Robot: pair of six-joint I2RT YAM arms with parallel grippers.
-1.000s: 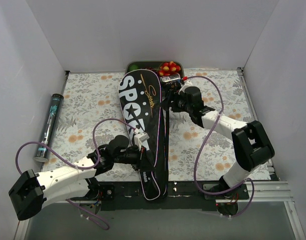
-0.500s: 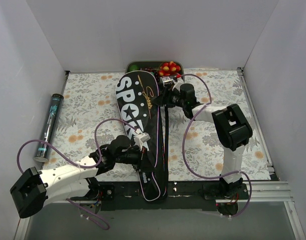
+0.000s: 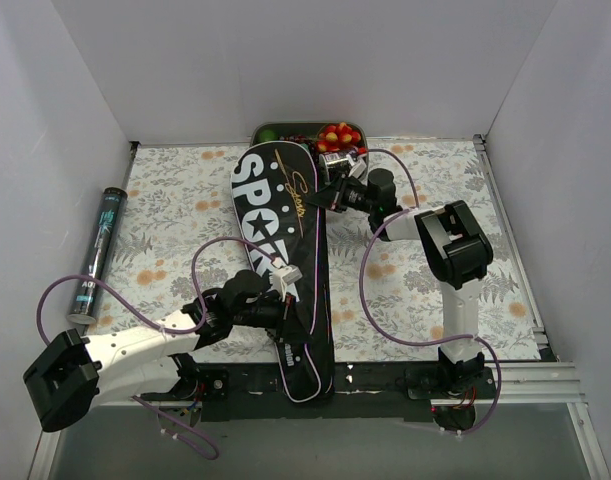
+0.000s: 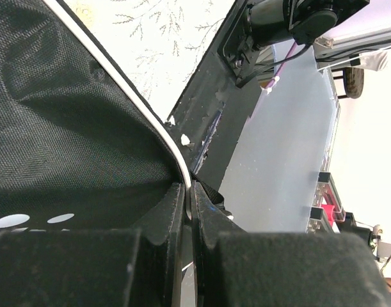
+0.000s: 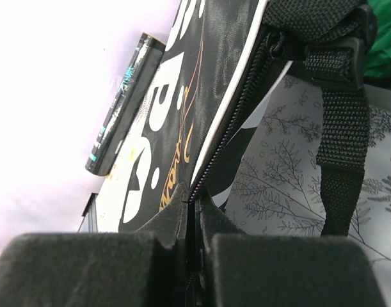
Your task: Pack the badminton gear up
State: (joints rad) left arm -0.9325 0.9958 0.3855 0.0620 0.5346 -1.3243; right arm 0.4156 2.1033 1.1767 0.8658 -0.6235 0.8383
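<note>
Down the middle of the counter (image 3: pixel 175 200) lies the black cover (image 3: pixel 280 215). No rackets show outside it, so they are likely inside. The left tool (image 3: pixel 282 292) pinches the cover's piped edge near its narrow end. The right tool (image 3: pixel 332 192) pinches the zipper (image 5: pixel 228 125) at its wide end. Zipping it shut seems to be what is left.

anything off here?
Nothing spilled or damaged. The black cover lies askew: its head seems to overlap the near rim of the grey tray, and its handle end overhangs the near edge of the table. Both arms' jaws are shut on its edge.
</note>
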